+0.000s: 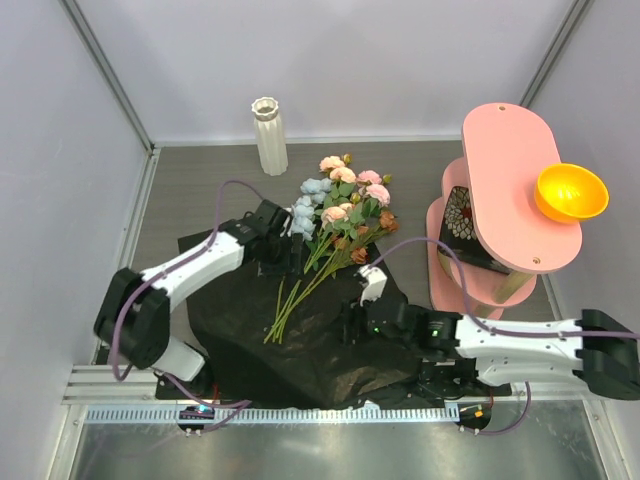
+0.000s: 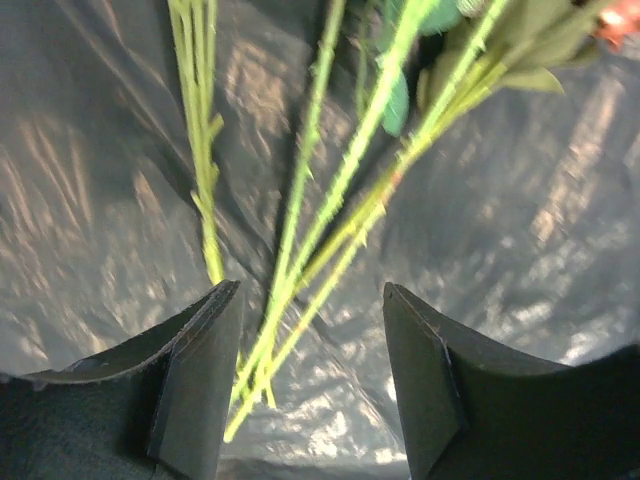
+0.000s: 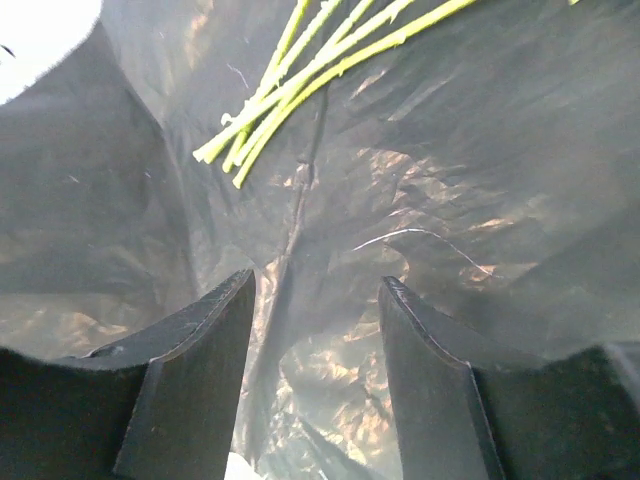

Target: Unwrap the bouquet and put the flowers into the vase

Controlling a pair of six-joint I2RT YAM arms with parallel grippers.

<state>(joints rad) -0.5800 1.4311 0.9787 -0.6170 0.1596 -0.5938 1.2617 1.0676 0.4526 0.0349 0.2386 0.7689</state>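
Observation:
The bouquet lies unwrapped: the flowers (image 1: 340, 200), pink, peach, pale blue and rust, rest on the spread black paper (image 1: 300, 350), stems (image 1: 290, 305) pointing toward the near edge. My left gripper (image 1: 283, 258) is open and hangs just over the stems (image 2: 300, 260), which run between its fingers (image 2: 200, 370) untouched. My right gripper (image 1: 352, 318) is open low over the crinkled paper (image 3: 330, 330), holding nothing, with the cut stem ends (image 3: 250, 140) a short way ahead. The white ribbed vase (image 1: 268, 135) stands upright at the back, left of the blossoms.
A pink tiered stand (image 1: 510, 180) occupies the right side, with an orange bowl (image 1: 571, 192) on its top shelf. White enclosure walls close the left, back and right. A metal rail (image 1: 270, 412) runs along the near edge.

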